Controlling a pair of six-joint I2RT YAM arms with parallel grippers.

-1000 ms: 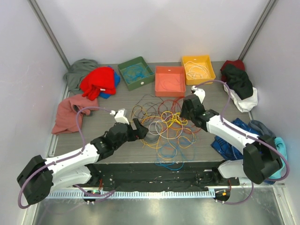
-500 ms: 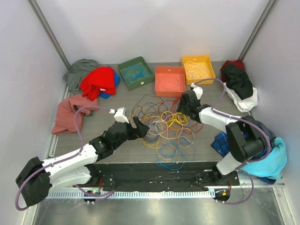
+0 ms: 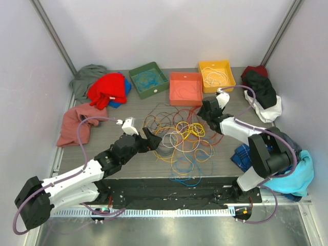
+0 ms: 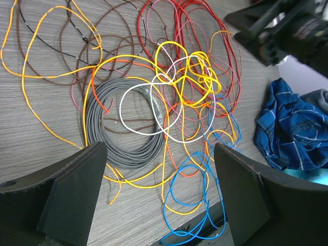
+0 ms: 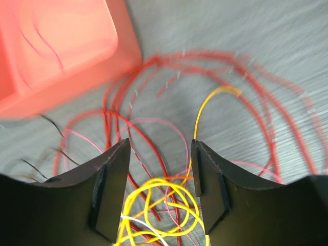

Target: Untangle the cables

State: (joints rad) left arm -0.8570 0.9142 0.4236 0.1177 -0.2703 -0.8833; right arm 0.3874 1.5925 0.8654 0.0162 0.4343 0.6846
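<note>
The cables (image 3: 179, 138) lie in a loose tangle at the middle of the table: red, yellow, orange, brown, white and blue loops plus a grey coil. In the left wrist view I see the grey coil (image 4: 110, 128), a white loop (image 4: 154, 110), yellow loops (image 4: 179, 66) and blue loops (image 4: 189, 205). My left gripper (image 3: 154, 139) (image 4: 161, 205) is wide open above the tangle's left near side, holding nothing. My right gripper (image 3: 205, 115) (image 5: 160, 189) is open above the far right part, with yellow loops (image 5: 154, 205) and red cables (image 5: 154, 66) below its jaws.
A green tray (image 3: 148, 79), a red-orange tray (image 3: 185, 88) (image 5: 51, 41) and a yellow tray (image 3: 217, 75) holding a white cable stand at the back. Clothes lie around: red (image 3: 107, 88), pink (image 3: 74, 125), black (image 3: 261, 89), blue plaid (image 3: 243, 154) (image 4: 287, 128).
The right arm has folded its elbow in and its gripper has shifted slightly toward the back of the tangle. The left gripper has hardly moved. The cables have not moved.
</note>
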